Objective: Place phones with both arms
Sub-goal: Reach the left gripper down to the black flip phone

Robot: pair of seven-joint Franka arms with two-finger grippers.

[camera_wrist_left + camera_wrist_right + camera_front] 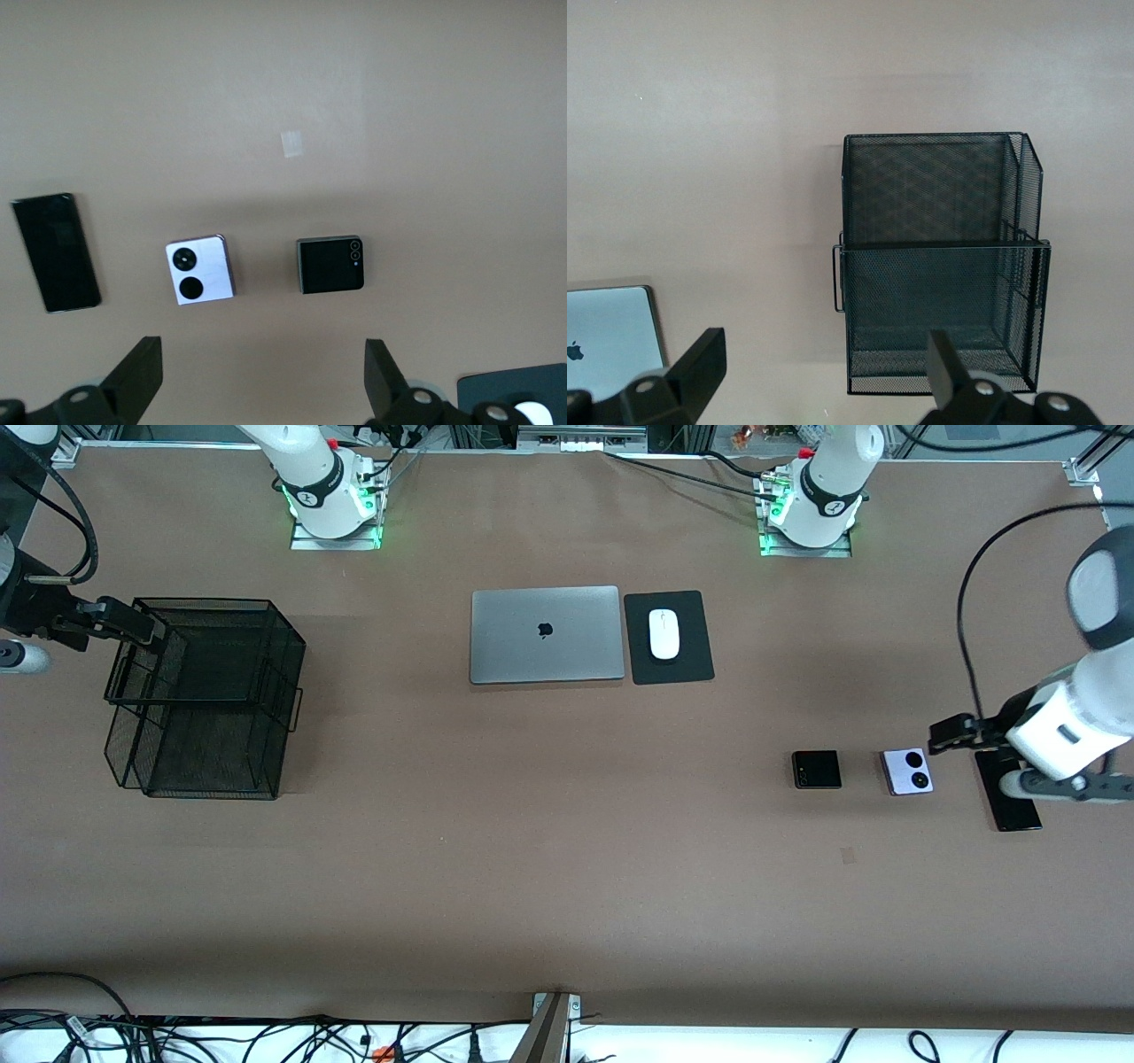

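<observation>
Three phones lie in a row toward the left arm's end of the table. They are a small square black flip phone [816, 769] [330, 265], a lavender square one with two black lenses [907, 771] [199, 270], and a long black slab [1010, 804] [55, 252] partly hidden under the left arm. My left gripper [946, 735] [261, 354] hangs open in the air over the table by the lavender phone and the slab, holding nothing. My right gripper [142, 627] [822, 347] is open and empty over the black mesh basket.
The black mesh basket [204, 604] [939, 243] stands toward the right arm's end. A shut grey laptop [545, 634] [611, 336] lies mid-table beside a black mouse pad [691, 666] [514, 394] with a white mouse [664, 634]. A small tape mark [848, 856] [291, 143] lies nearer the front camera than the phones.
</observation>
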